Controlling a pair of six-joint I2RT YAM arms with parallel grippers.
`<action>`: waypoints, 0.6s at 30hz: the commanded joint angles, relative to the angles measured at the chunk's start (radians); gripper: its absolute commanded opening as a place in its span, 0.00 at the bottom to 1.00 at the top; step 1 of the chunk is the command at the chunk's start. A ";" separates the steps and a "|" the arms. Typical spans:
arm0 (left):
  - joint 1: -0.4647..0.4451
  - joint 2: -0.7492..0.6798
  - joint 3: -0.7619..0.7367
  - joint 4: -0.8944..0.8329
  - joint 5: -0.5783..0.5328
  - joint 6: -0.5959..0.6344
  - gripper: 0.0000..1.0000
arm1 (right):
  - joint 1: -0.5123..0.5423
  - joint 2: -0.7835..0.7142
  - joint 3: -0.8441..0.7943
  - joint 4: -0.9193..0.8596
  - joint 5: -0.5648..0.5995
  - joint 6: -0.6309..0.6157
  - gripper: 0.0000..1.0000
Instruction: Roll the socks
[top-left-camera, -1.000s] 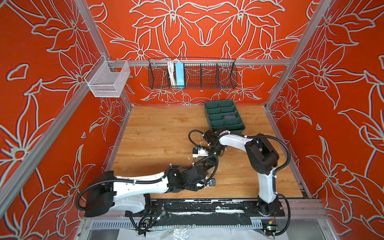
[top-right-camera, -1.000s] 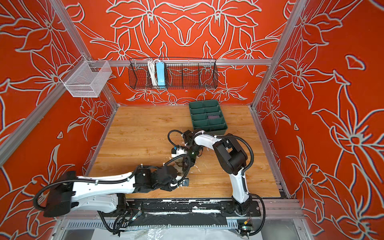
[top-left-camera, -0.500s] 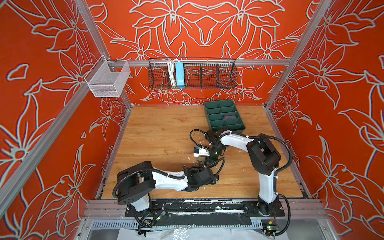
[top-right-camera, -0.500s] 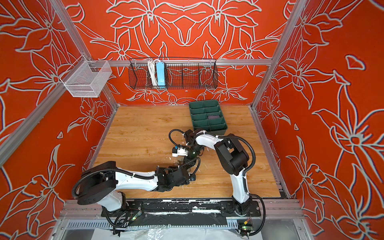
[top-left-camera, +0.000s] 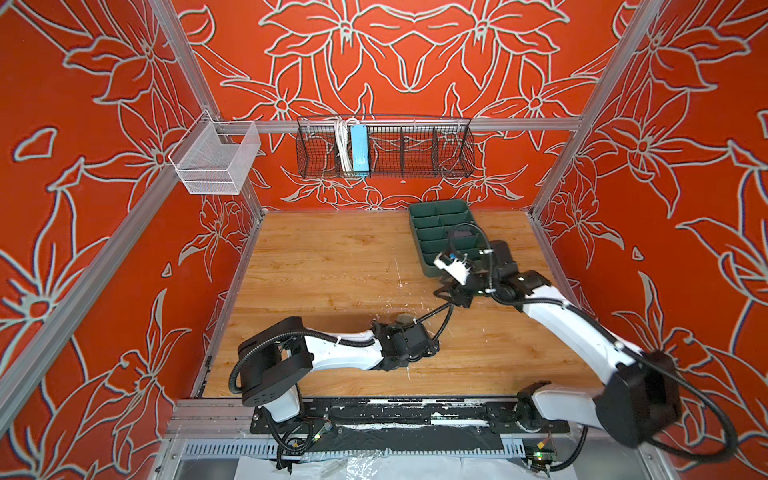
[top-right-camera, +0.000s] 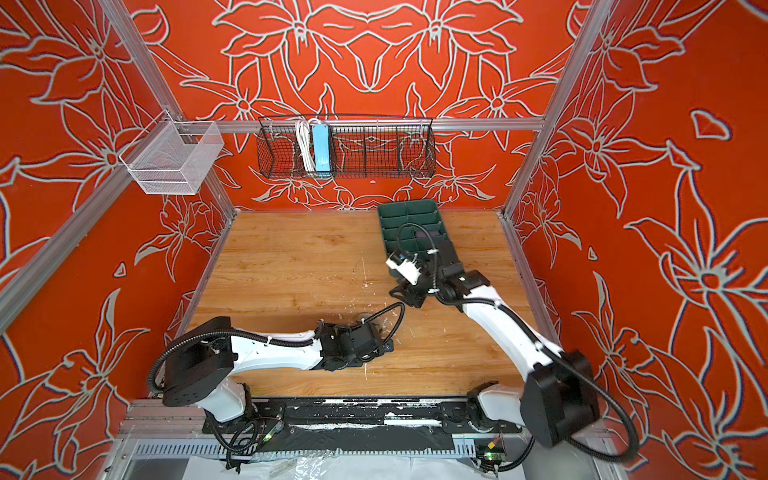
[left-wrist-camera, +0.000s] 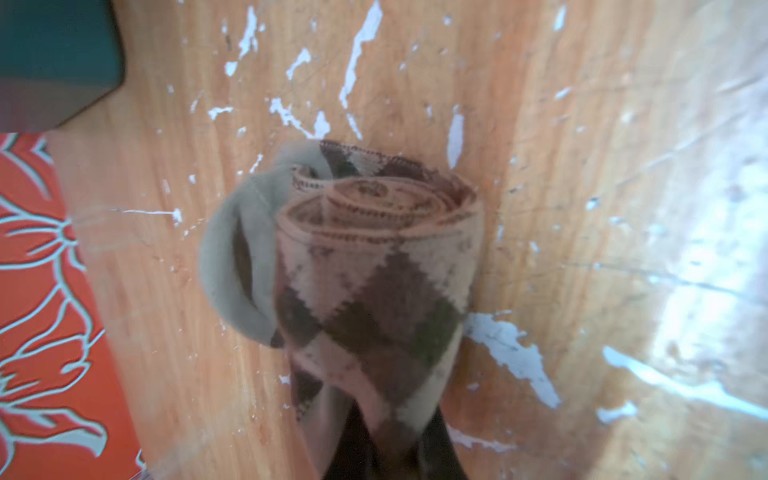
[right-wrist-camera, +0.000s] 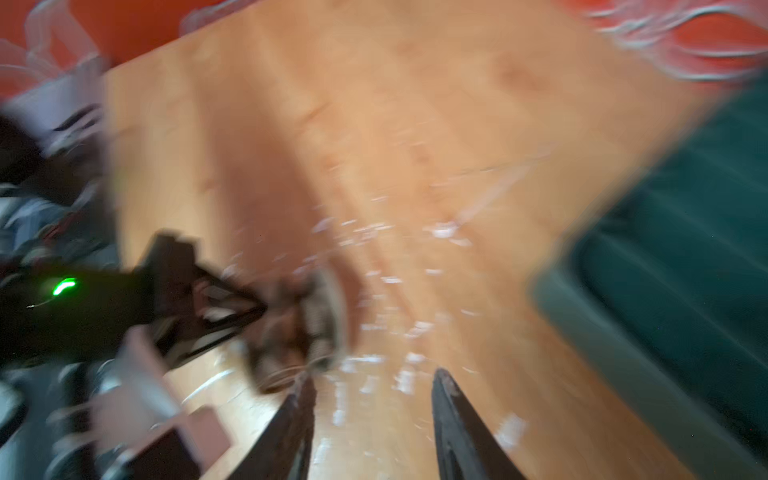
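The beige argyle sock (left-wrist-camera: 374, 270) is wound into a roll that stands on end on the wooden floor, with a loose beige flap on one side. My left gripper (left-wrist-camera: 386, 440) is shut on the roll's lower end. In both top views the left gripper (top-left-camera: 409, 330) (top-right-camera: 365, 332) covers most of the sock; only a beige sliver (top-left-camera: 402, 319) shows. My right gripper (right-wrist-camera: 374, 382) is open with nothing between its fingers. It hangs apart from the roll (right-wrist-camera: 303, 328), near the green tray's front corner (top-left-camera: 446, 293) (top-right-camera: 401, 293).
A green divided tray (top-left-camera: 419, 216) (top-right-camera: 386, 216) sits at the back right of the floor; a dark bundle (top-left-camera: 459, 239) lies in one compartment, too small to identify. A black wire basket (top-left-camera: 415, 145) and a white mesh basket (top-left-camera: 216, 166) hang on the walls. White scuffs mark the floor.
My left gripper has closed on the sock roll while its arm folded back. My right gripper let go, opened, and drew back to the right toward the tray.
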 joint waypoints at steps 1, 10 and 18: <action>0.017 0.082 0.081 -0.262 0.254 0.000 0.01 | -0.011 -0.190 -0.107 0.243 0.255 0.160 0.56; 0.183 0.349 0.428 -0.583 0.555 -0.071 0.00 | 0.004 -0.554 -0.229 0.008 0.074 -0.156 0.62; 0.282 0.506 0.622 -0.725 0.744 -0.031 0.00 | 0.388 -0.409 -0.207 -0.260 0.322 -0.599 0.63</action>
